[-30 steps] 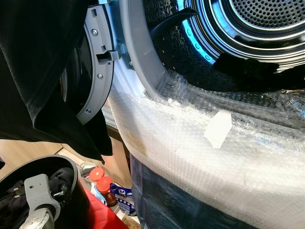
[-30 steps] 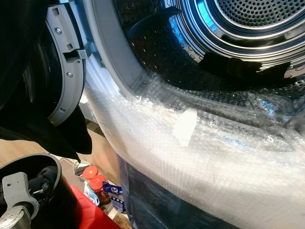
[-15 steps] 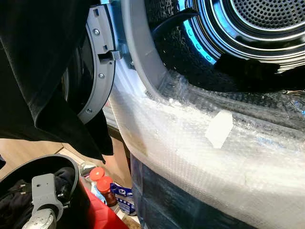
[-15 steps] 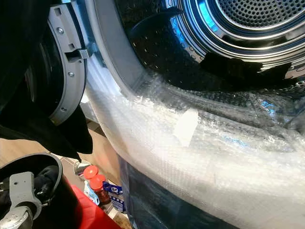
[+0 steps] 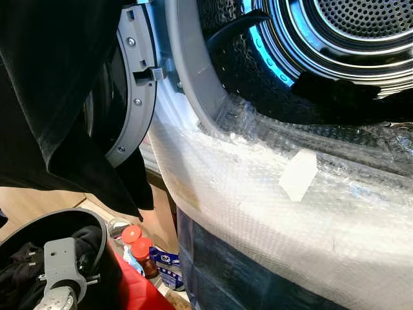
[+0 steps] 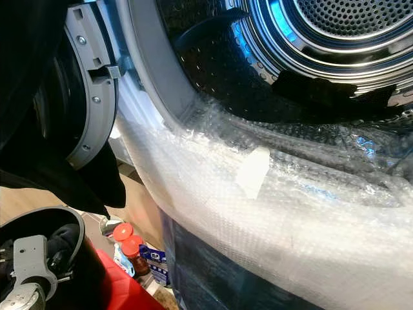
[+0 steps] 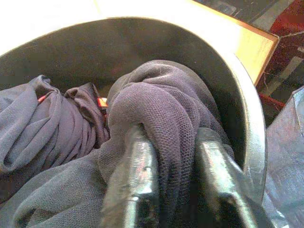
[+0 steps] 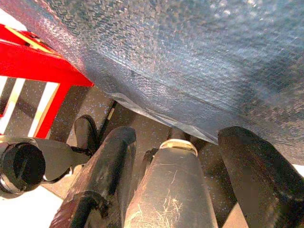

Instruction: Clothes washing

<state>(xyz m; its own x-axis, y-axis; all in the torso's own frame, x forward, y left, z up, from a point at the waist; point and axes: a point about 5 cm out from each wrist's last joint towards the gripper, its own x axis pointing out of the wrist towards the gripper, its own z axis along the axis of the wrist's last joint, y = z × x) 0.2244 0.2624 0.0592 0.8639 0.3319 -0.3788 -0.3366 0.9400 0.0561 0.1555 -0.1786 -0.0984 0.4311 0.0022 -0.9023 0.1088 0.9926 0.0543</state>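
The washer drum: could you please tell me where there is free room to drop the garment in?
The drum is open above the bubble wrap on its lip; one dark garment lies at its bottom. The bin is crowded with dark clothes, where the left pincer grips a fold.

The bucket [image 5: 97, 226] is cut off at the frame's corner, and dark cloth [image 5: 58, 97] hides the door [image 5: 132, 84].

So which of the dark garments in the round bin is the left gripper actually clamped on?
The humped dark mesh garment against the round grey bin wall; left gripper fingers pinch its fold, while the smoother crumpled garment lies apart.
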